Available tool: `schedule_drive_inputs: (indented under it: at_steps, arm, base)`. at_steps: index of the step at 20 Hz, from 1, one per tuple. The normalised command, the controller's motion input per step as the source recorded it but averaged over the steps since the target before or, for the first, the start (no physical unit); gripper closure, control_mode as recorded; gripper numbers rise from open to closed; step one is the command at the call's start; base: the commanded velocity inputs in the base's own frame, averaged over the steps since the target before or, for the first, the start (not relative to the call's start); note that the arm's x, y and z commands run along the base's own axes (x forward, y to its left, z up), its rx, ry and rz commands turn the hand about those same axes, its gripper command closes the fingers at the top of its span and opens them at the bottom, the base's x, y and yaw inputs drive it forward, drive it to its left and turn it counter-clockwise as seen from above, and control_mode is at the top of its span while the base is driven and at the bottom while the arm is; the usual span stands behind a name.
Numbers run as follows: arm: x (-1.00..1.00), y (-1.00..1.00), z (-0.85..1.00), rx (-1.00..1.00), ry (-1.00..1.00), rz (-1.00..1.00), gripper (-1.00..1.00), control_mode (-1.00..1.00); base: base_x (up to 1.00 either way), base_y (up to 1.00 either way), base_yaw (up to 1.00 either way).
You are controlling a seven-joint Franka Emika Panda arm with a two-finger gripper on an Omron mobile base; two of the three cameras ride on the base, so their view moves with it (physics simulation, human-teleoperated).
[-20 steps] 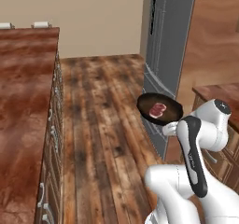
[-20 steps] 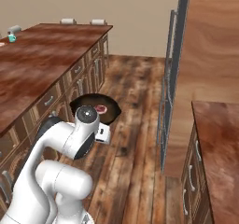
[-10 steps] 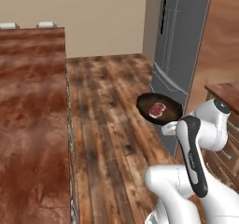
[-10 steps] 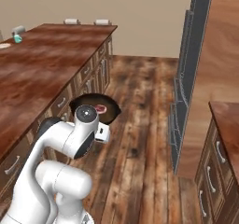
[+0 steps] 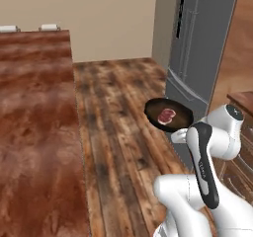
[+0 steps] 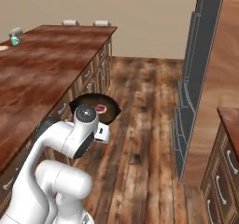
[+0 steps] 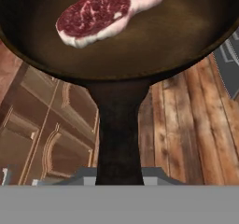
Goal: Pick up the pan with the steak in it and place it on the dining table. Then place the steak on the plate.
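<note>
Straight ahead of the claw (image 7: 119, 183), the pan (image 7: 140, 36) juts out by its dark handle, on which the jaws are clamped tight, and it is carried roughly level above the plank floor (image 5: 123, 132), probably so that the steak (image 7: 105, 10) stays lying flat in the far half of the pan's bowl instead of sliding out. Off to the claw's left runs the dining table (image 6: 42, 73), with its drawer fronts just below and beside the pan, while the grey refrigerator (image 6: 198, 73) stands well apart on the right. Folded tightly, the arm keeps its elbow up and the wrist tucked near its body, reaching forward at about tabletop height.
</note>
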Motion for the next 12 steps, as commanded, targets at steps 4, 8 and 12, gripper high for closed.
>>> schedule_drive_inputs:
  at_steps: [4,8,12]
  arm:
    - [0.0,0.0,0.0,0.0,0.0,0.0,1.0,1.0]
    - [0.0,0.0,0.0,0.0,0.0,0.0,1.0,1.0]
    - [0.0,0.0,0.0,0.0,0.0,0.0,1.0,1.0]
  base:
    - [0.93,0.22,-0.1]
    - [0.99,0.25,-0.09]
    - [0.98,0.27,-0.06]
